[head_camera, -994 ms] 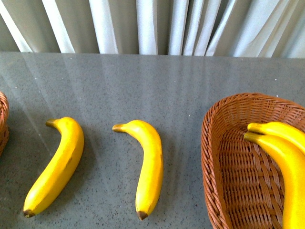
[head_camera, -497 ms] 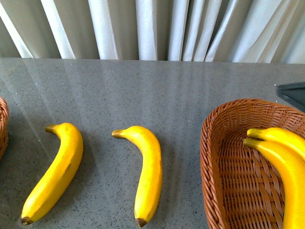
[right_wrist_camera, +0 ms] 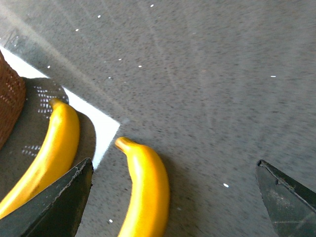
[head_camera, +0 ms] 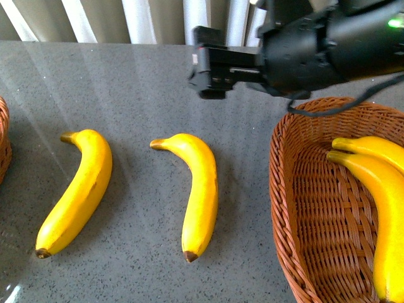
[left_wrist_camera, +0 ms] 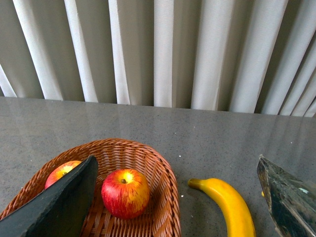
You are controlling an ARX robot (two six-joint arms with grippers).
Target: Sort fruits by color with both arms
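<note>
Two yellow bananas lie on the grey table, the left banana (head_camera: 76,192) and the middle banana (head_camera: 199,192). My right arm (head_camera: 297,50) reaches in from the upper right, above and behind the middle banana. In the right wrist view my right gripper (right_wrist_camera: 174,161) is open above the table, with the middle banana (right_wrist_camera: 145,192) between its fingers (right_wrist_camera: 59,207) but not touched. My left gripper (left_wrist_camera: 176,159) is open, over the rim of a wicker basket (left_wrist_camera: 165,197) holding two red apples (left_wrist_camera: 125,192) (left_wrist_camera: 61,171). A banana (left_wrist_camera: 229,207) lies beside that basket.
A wicker basket (head_camera: 290,208) at the right holds two bananas (head_camera: 379,208). The rim of the left basket (head_camera: 4,148) shows at the left edge. White curtains (head_camera: 139,12) hang behind the table's far edge.
My right arm has come into the front view from the upper right and now stretches over the table behind the middle banana. The view has tilted down a little. The bananas lie as before.
</note>
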